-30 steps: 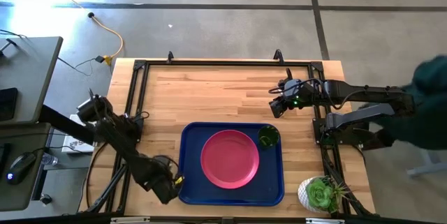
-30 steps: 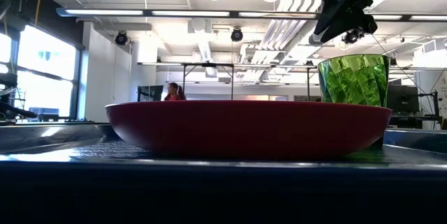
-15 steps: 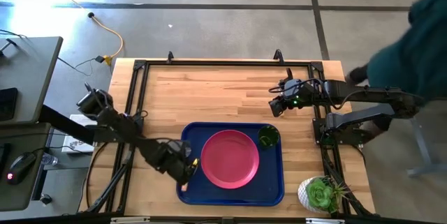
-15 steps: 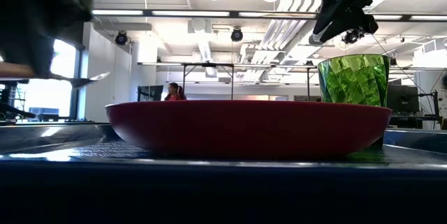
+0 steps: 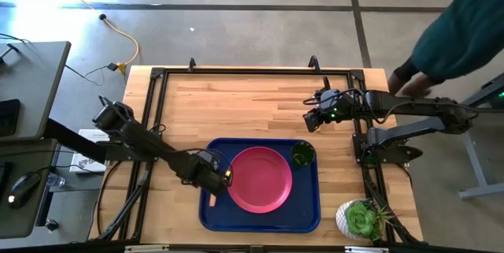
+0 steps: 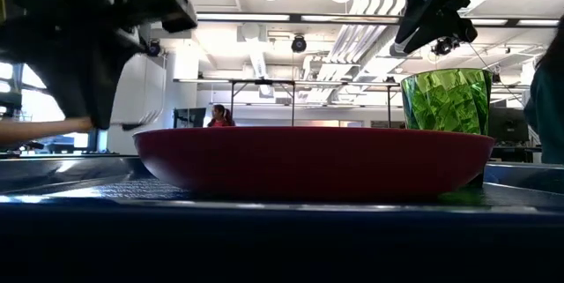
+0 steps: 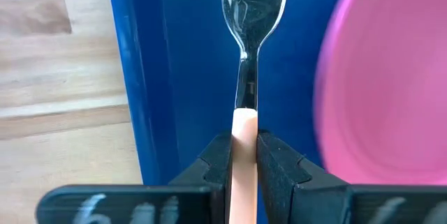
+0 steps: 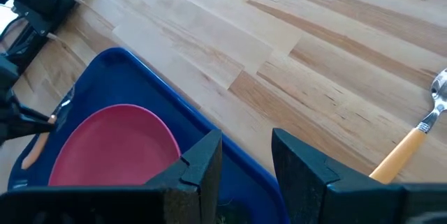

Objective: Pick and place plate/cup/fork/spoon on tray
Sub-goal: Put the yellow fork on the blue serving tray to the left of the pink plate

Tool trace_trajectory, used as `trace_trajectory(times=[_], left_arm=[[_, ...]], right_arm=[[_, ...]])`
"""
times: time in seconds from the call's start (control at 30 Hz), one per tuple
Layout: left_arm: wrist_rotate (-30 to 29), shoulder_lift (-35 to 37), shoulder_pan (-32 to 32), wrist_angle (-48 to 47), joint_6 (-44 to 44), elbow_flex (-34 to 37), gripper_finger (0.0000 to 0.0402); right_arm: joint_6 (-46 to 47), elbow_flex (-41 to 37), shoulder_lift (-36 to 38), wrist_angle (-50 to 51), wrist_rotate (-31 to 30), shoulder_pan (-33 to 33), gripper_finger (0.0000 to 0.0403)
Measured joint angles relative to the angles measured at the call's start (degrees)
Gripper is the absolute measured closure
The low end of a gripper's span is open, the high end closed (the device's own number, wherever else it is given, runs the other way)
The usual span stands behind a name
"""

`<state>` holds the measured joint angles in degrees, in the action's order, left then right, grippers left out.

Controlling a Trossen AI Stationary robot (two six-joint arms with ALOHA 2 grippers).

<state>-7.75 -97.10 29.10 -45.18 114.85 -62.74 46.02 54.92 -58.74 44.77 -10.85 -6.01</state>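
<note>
Over the tray, beside the plate, left gripper jaws grasp the fork. Right gripper jaws released above the tabletop.

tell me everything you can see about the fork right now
The fork is slim, with shiny silver metal tines and neck and an orange handle. The left gripper is shut on the handle, its dark fingers pressing either side, so the fork is carried, tines pointing forward. It hangs over the left strip of the dark blue tray, just beside the pink plate. Whether the tines touch the tray cannot be told.
</note>
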Motion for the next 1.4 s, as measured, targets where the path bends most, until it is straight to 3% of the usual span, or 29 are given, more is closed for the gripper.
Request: trace_trajectory(times=[0.63,1.07,1.4], left_arm=[[3.08,-6.81,-0.19,5.32,1.88,0.03,0.0365],[4.11,-7.3,-0.26,4.44,2.02,0.0,0.0364],[5.63,-7.43,-0.26,4.12,1.9,0.13,0.0319]], right_arm=[[0.0,-0.02,-0.01,0.36,-0.11,-0.01,0.0286],[0.0,0.0,0.0,0.61,0.31,-0.01,0.0286],[0.0,0.0,-0.01,0.66,0.32,-0.02,0.0286]])
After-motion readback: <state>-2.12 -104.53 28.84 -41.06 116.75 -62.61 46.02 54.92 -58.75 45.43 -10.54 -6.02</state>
